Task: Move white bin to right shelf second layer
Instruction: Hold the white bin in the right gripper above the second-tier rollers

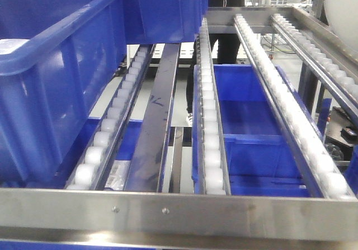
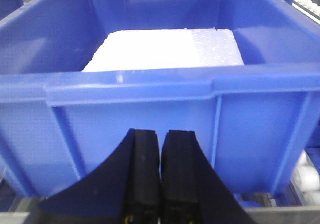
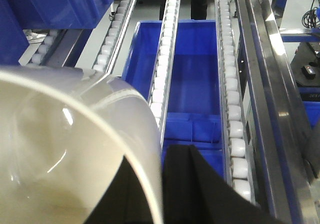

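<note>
Landmark: the stainless steel rack level (image 1: pixel 179 208) with its riveted front lip and lengthwise tracks of small white rollers.

Far left on that rack level: a large rectangular blue plastic crate (image 1: pixel 56 76) rests on the leftmost roller track. Left wrist view looks straight at the near wall of that crate; a flat white foam-like slab (image 2: pixel 165 51) lies inside it. The left gripper (image 2: pixel 160 176) sits just in front of the crate wall, its two black fingers pressed together with only a thin seam between them, holding nothing.

Centre of the rack level: a bare dark steel rail (image 1: pixel 154 121) runs lengthwise, then a roller track (image 1: pixel 208 116). Below the tracks, a second blue crate (image 1: pixel 251 127) sits open and divided by a low partition.

Right of centre: the round cream-white glossy plastic tub (image 3: pixel 65 149) fills the lower left of the right wrist view, above the near end of the rack level's roller tracks. The right gripper (image 3: pixel 165 189) clamps the tub's rim: one black finger shows through the translucent wall, the other lies outside against it. In the front view a pale curved surface at the upper right corner (image 1: pixel 342 4) is probably the same tub.
</note>
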